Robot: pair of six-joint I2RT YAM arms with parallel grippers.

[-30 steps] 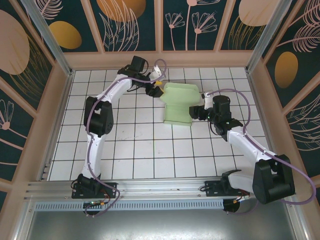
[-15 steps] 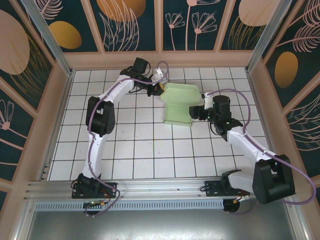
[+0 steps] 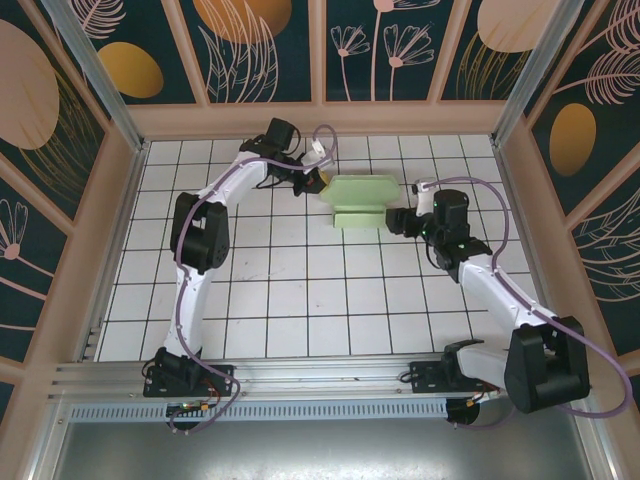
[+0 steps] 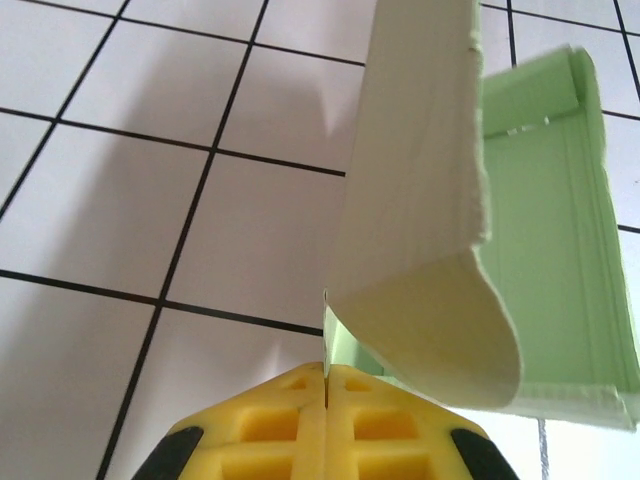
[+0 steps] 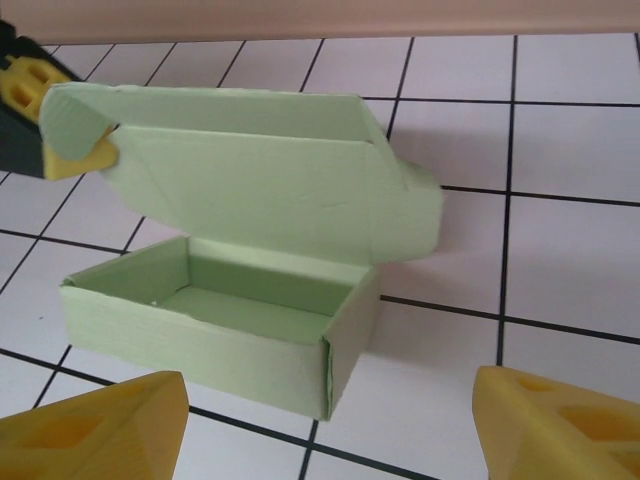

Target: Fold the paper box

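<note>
From above, the paper box [image 3: 360, 203] sits on the white tiled worktop [image 3: 280, 290], toward the far middle and between the two arms. The left claw [image 3: 318, 181] meets its far left corner. The right claw [image 3: 394, 221] is just beside its right side.

At the left wrist, the left claw [image 4: 326, 400] has its yellow fingers [image 4: 270, 425] pressed together, with a thin card edge caught in the seam. The lid [image 4: 420, 200] rises from there, its end flap curled over.

At the right wrist, the paper box [image 5: 220, 330] stands as an open tray, its lid [image 5: 250, 170] tilted up over the far wall. The left claw [image 5: 55, 130] pinches the lid's left end flap. The right claw [image 5: 325, 420] is spread wide, holding nothing, with a finger [image 5: 90, 430] at each lower corner, near the front wall but apart from it.
</note>
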